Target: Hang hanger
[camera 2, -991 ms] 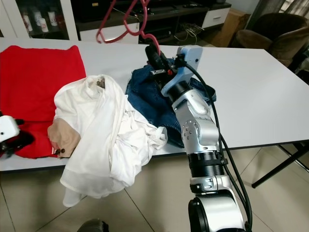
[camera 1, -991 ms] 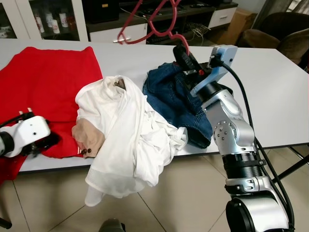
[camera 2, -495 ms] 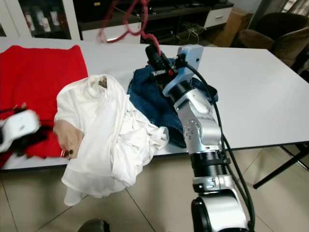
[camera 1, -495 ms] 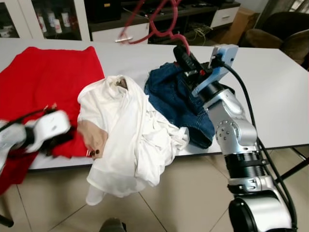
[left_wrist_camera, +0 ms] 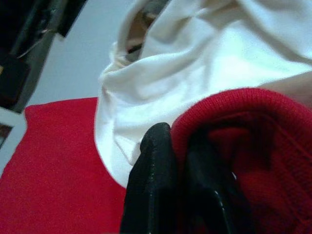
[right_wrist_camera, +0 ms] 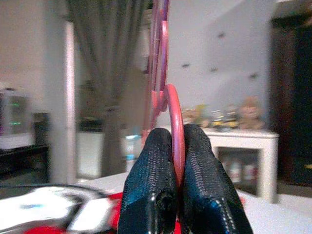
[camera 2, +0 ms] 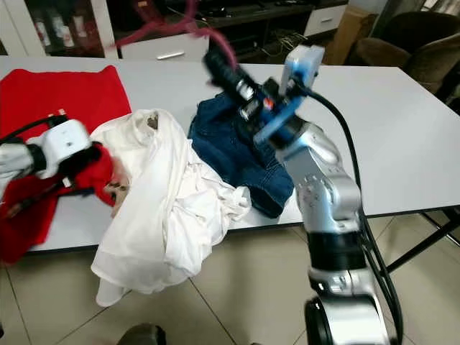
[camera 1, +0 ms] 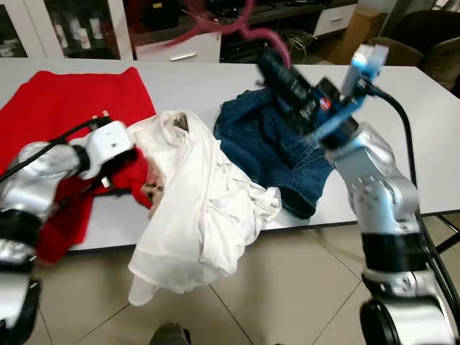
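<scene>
Threading the hanger into a garment looks like the step in hand, so bring the two arms together slowly and keep the hanger level; its blur in the head views suggests it is swinging.

Near first: the left gripper (camera 1: 133, 167), at left centre of the frame, has its fingers (left_wrist_camera: 156, 185) clenched on a bunched fold of the red garment (camera 1: 72, 108), lifted just beside the white shirt (camera 1: 201, 201), which spills over the front edge of the table (camera 1: 402, 93). Keep that pinch on one layer only.

Mid: the jeans (camera 1: 277, 154) lie flat, centre right.

Far: the right gripper (camera 1: 277, 65), upper centre, is raised above the jeans, fingers (right_wrist_camera: 151, 190) shut tight on the pink hanger (right_wrist_camera: 171, 117), which rises clear of the table.
</scene>
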You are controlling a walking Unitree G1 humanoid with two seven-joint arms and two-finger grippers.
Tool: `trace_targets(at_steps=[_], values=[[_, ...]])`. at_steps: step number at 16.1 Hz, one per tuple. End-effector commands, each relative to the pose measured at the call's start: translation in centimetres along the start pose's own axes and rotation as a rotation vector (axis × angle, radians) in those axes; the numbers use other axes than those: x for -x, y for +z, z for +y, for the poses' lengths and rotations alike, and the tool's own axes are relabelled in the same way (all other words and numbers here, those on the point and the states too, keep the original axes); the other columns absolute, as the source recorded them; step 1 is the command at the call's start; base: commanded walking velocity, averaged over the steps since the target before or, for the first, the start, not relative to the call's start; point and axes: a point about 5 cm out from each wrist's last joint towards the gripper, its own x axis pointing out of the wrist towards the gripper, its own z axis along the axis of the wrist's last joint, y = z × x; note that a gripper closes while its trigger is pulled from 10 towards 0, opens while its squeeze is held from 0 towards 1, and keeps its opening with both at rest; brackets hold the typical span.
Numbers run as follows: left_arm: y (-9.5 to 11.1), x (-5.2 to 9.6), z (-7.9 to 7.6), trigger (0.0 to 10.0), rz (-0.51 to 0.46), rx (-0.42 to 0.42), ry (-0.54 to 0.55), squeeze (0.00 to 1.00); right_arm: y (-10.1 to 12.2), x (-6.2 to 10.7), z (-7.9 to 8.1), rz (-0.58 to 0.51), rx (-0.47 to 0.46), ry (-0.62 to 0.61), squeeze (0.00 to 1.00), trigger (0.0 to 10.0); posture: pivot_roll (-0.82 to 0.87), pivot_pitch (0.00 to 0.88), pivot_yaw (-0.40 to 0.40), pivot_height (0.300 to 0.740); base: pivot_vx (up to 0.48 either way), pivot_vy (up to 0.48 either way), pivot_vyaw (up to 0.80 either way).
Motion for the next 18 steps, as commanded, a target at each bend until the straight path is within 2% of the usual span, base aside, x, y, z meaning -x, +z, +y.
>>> trace_targets(at_steps=[1,2,3,4,6,7,8,9,10,11,13,14,16,17,18], values=[[0.4,-0.4,0.4,0.0,0.007,-0.028,0.04,0.0,0.3,0.3,0.6,0.011,-0.02,0.057,0.0,10.0,0.09,0.011,-0.048,0.74,0.0,0.0,0.0],[0.4,-0.7,0.6,0.0,0.02,-0.021,0.077,0.0,0.1,0.6,1.0,0.034,-0.029,0.092,0.0,10.0,0.09,0.013,-0.047,0.74,0.0,0.0,0.0],[0.2,-0.9,0.6,3.3,0.033,-0.016,0.093,0.0,0.0,0.9,1.2,0.047,-0.036,0.11,0.0,10.0,0.09,0.013,-0.046,0.74,0.0,0.0,0.0],[-0.2,-0.9,0.4,10.0,0.052,-0.02,0.088,0.0,0.0,1.2,1.2,0.054,-0.038,0.108,0.0,10.0,0.09,0.016,-0.045,0.74,0.0,0.0,0.0],[-1.0,-0.6,0.3,10.0,0.055,-0.001,0.137,0.0,-0.2,1.4,0.7,0.063,-0.036,0.055,0.0,10.0,0.09,0.019,-0.043,0.74,0.0,0.0,0.0],[-0.9,-0.3,0.5,10.0,0.033,-0.006,0.166,0.63,-0.2,1.5,0.7,0.065,-0.034,0.051,0.0,10.0,0.09,0.019,-0.046,0.74,0.0,0.0,0.0],[-1.0,0.6,0.5,10.0,-0.003,-0.057,0.207,1.0,-0.4,1.4,0.5,0.071,-0.032,0.037,0.0,10.0,0.1,0.019,-0.053,0.74,0.0,0.0,0.0],[-1.1,0.7,0.5,10.0,-0.006,-0.071,0.22,1.0,-0.5,1.4,0.5,0.072,-0.033,0.036,0.0,10.0,0.1,0.019,-0.053,0.74,0.0,0.0,0.0],[-1.1,1.2,0.2,10.0,-0.025,-0.11,0.242,0.08,-0.6,1.2,0.5,0.074,-0.036,0.039,0.0,10.0,0.11,0.018,-0.058,0.74,0.0,0.0,0.0],[-1.2,1.7,-0.1,10.0,-0.032,-0.149,0.236,0.0,-0.6,1.1,0.4,0.075,-0.038,0.041,0.0,10.0,0.12,0.019,-0.062,0.74,0.0,0.0,0.0],[-1.6,2.9,0.0,10.0,-0.046,-0.138,0.284,0.0,-0.7,0.9,0.3,0.076,-0.038,0.038,0.0,10.0,0.12,0.019,-0.069,0.74,0.0,0.0,0.0],[-1.6,4.0,0.3,10.0,-0.082,-0.099,0.346,0.0,-0.8,0.8,0.1,0.077,-0.04,0.034,0.0,10.0,0.12,0.019,-0.069,0.74,0.0,0.0,0.0],[-1.9,4.9,0.0,10.0,-0.089,-0.064,0.372,0.0,-1.0,0.7,0.2,0.081,-0.045,0.036,0.0,10.0,0.13,0.018,-0.075,0.74,0.0,0.0,0.0],[-2.1,5.3,-0.4,10.0,-0.116,0.006,0.389,1.0,-1.1,0.6,0.2,0.083,-0.045,0.035,0.0,10.0,0.14,0.018,-0.075,0.74,0.0,0.0,0.0],[-2.2,5.6,-0.9,10.0,-0.148,0.097,0.4,1.0,-1.2,0.6,0.2,0.082,-0.046,0.031,0.0,10.0,0.14,0.018,-0.074,0.74,0.0,0.0,0.0]])
